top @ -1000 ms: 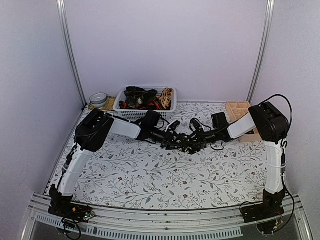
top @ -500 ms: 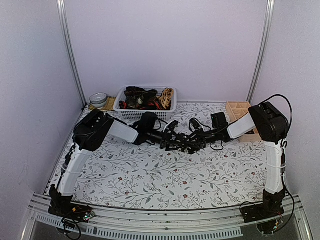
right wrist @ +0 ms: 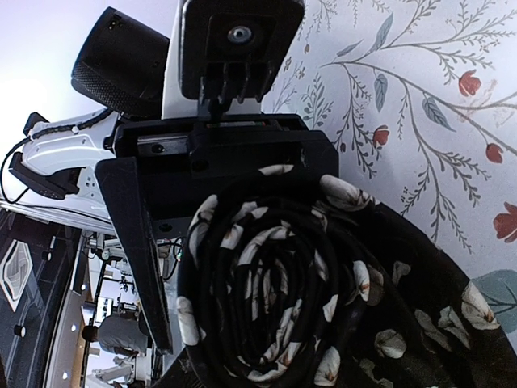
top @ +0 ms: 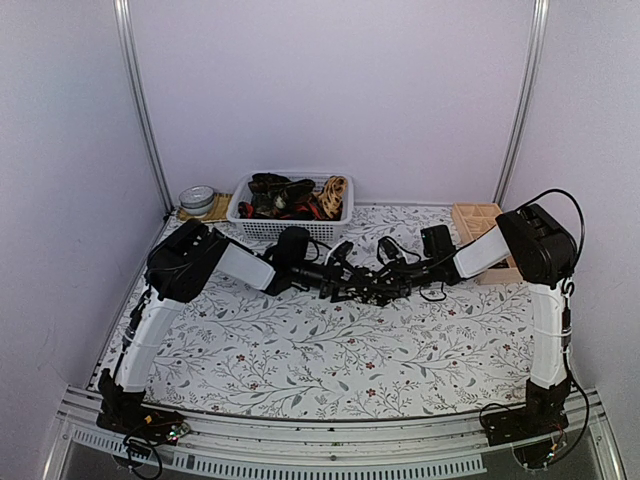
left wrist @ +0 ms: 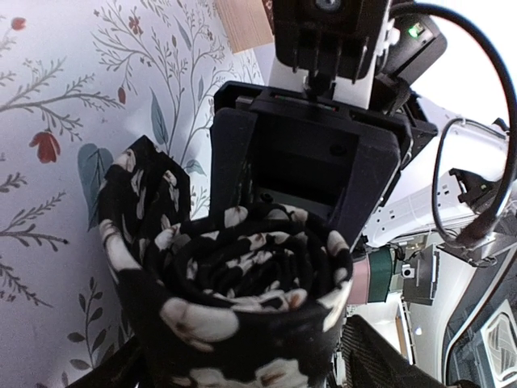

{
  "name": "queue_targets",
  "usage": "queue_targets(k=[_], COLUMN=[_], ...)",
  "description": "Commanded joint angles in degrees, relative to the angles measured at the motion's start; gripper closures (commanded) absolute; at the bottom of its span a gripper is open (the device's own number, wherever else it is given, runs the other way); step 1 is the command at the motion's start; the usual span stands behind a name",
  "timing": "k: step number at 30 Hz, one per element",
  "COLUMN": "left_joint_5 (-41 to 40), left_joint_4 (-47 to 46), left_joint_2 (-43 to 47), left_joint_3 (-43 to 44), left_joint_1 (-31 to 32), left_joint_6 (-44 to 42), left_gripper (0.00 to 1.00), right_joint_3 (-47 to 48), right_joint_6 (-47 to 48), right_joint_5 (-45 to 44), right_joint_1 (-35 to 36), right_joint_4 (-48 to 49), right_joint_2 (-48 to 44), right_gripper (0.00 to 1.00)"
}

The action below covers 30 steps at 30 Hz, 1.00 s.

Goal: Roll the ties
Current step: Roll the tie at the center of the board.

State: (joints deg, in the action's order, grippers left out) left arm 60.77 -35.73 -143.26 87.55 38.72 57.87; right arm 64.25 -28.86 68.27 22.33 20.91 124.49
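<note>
**Operator:** State the position of the tie.

**Technician:** The tie (left wrist: 234, 275) is black with pale flower specks and is wound into a tight coil. It sits at mid-table, toward the back, between the two grippers, which face each other across it. A short loose end stands out from the side of the coil, toward the flowered tablecloth (top: 300, 350). Contact between that end and the cloth cannot be confirmed.

**Operator:** Condition of the right gripper?

**Technician:** The right gripper (left wrist: 297, 190) is clenched on the coil. In the left wrist view its two black fingers stand on either side of the coil's far end, against the fabric.

**Operator:** Condition of the left gripper?

**Technician:** The left gripper (top: 340, 278) has its jaws set wide, with one finger (left wrist: 380, 356) on each side of the coil's near end. I cannot tell whether the pads press the fabric or stand just clear of it.

**Operator:** Arm posture?

**Technician:** Both arms reach in low from opposite sides and meet near the centre line.

**Operator:** Surrounding items?

**Technician:** A white basket (top: 240, 215) stands at the back edge, behind the left arm. It holds other ties (top: 285, 195), dark and red, with a tan coil at its right end. A stack of round bowls (top: 198, 198) sits just left of the basket. A wooden tray (top: 475, 225) with compartments lies at the back right, beside the right arm.
</note>
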Motion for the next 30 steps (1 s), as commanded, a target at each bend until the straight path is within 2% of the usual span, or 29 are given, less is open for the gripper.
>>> queue_targets(k=[1,6,13,25,28,30], left_joint_5=[-3.3,-4.0,-3.2,-3.9,-4.3,-4.6], left_joint_4=[5.9,5.9,2.5,-3.4,-3.4,-3.3], left_joint_2=[-3.7,-3.7,-4.2,-3.3,-3.3,-3.3], left_joint_3=[-2.8,-2.8,-3.6,-5.9,-5.8,-5.9], left_joint_1=[0.1,0.1,0.0,-0.7,-0.6,-0.7], left_joint_6=[0.4,0.6,2.5,5.7,5.9,5.9], left_gripper=[0.28,0.31,0.48,0.34,0.34,0.38], right_joint_3=[0.8,0.6,0.3,0.0,0.0,0.0], right_joint_6=[1.0,0.8,0.9,1.8,1.8,1.9], right_joint_5=[1.0,1.4,2.0,2.5,2.6,2.7], right_joint_1=[0.8,0.9,1.1,1.3,1.5,1.5], right_joint_4=[1.1,1.5,1.7,0.8,0.7,0.7], right_joint_2=[4.1,4.0,3.9,3.6,3.6,3.6], right_gripper=[0.62,0.62,0.62,0.62,0.62,0.62])
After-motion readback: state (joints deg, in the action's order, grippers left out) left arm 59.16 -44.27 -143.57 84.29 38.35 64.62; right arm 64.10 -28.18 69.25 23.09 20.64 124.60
